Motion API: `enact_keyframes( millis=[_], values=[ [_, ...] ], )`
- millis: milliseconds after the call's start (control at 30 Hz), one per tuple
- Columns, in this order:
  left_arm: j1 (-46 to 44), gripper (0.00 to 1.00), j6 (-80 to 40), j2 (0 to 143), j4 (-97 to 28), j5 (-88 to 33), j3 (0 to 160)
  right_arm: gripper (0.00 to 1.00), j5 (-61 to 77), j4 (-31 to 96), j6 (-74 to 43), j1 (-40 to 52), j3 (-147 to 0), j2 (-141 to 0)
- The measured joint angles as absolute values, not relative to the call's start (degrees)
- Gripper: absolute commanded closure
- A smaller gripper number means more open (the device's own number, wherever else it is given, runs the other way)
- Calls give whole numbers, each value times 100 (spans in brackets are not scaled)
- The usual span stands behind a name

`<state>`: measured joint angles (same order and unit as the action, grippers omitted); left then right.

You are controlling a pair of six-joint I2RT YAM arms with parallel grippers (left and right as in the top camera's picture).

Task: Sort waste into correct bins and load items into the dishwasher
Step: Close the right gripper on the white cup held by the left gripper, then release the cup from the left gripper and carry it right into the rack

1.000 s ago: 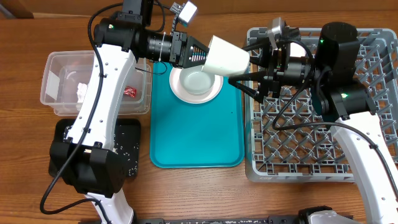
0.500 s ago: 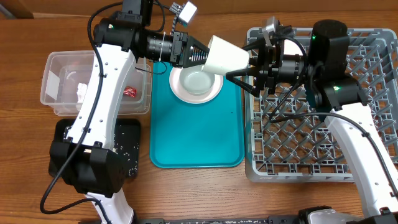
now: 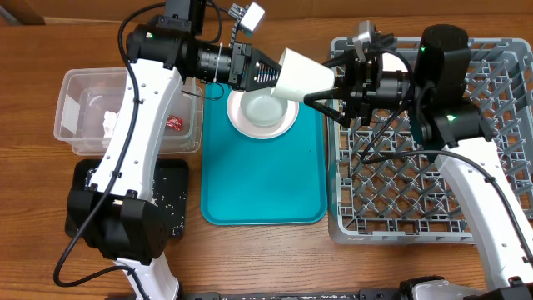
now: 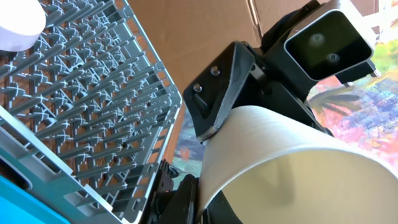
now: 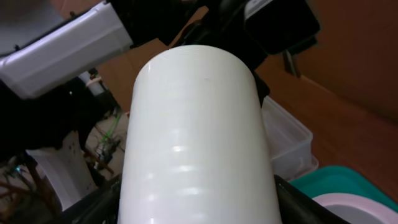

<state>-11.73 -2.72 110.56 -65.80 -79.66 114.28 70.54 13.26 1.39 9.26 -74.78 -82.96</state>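
Observation:
A pale cylindrical cup (image 3: 301, 77) hangs tilted in the air above the teal tray (image 3: 262, 192). My left gripper (image 3: 271, 73) is shut on the cup's rim, one finger inside and one outside (image 4: 203, 205). My right gripper (image 3: 321, 82) reaches in from the grey dish rack (image 3: 416, 183) side, its two fingers closing around the cup (image 5: 196, 137) near its closed end (image 5: 196, 208). A round plate (image 3: 262, 112) lies on the teal tray under the cup. The cup wall (image 4: 280, 162) fills the middle of the right wrist view.
The clear tub (image 3: 75, 87) at the left holds a red wrapper (image 3: 174, 122) and a white napkin (image 3: 108, 121). A black tray (image 3: 171, 200) with white grains sits in front of it. A pale round dish (image 4: 15, 25) rests on the teal tray.
My right gripper has stayed at the cup and its jaws have narrowed around it. The left gripper and cup have stayed still.

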Motion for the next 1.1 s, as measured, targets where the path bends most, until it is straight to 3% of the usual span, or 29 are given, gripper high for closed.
enact_keyframes(
  millis=[167, 367, 600, 633, 700, 900, 1100],
  values=[
    [-1184, 94, -248, 11056, -6582, -7898, 11428, 38, 7054, 1347, 106, 921, -7478, -8305],
    [-1192, 76, -239, 11056, -6602, -7581, 11428, 39, 6995, 1374, 110, 919, -7478, -8315],
    [-1133, 62, -327, 11056, -6602, -6554, 11428, 41, 6466, 2005, 113, 919, -7478, -8315],
    [-1103, 50, -370, 11056, -6604, -6340, 11428, 41, 6337, 2141, 113, 919, -7478, -8315],
    [-1007, 37, -484, 11056, -6604, -5953, 11428, 44, 6031, 2383, 121, 919, -7478, -8315],
    [-631, 14, -794, 11056, -6726, -5076, 11428, 45, 4678, 3223, 115, 921, -7478, -8315],
    [-565, 0, -897, 11056, -7017, -4375, 11428, 45, 2637, 3951, -78, 921, -7478, -8315]
  ],
)
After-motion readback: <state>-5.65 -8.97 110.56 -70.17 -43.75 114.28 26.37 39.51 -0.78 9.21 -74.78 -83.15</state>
